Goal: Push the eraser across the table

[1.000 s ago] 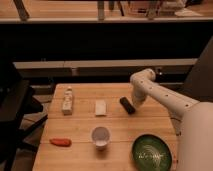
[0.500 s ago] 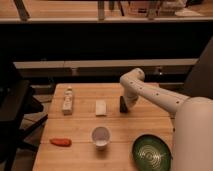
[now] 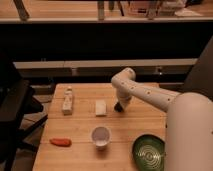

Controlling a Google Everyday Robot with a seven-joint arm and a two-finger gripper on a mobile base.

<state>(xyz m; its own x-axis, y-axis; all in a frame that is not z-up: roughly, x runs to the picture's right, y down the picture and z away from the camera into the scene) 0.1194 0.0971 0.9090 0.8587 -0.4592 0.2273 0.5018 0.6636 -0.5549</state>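
Note:
The eraser point(image 3: 118, 107) is a small black block on the light wooden table point(image 3: 80, 125), just right of a white rectangular block point(image 3: 101, 107). My gripper point(image 3: 121, 103) is at the end of the white arm that reaches in from the right. It is down at the table, right against the eraser and partly covering it. Only the eraser's lower left end shows.
A white bottle point(image 3: 67, 101) stands at the left. A white cup point(image 3: 101, 136) sits in the front middle, an orange carrot-like item point(image 3: 60, 142) at front left and a green bowl point(image 3: 148, 152) at front right. My arm's bulky body covers the table's right side.
My arm has swung to the left over the table. The eraser has slid left with the gripper, closer to the white block.

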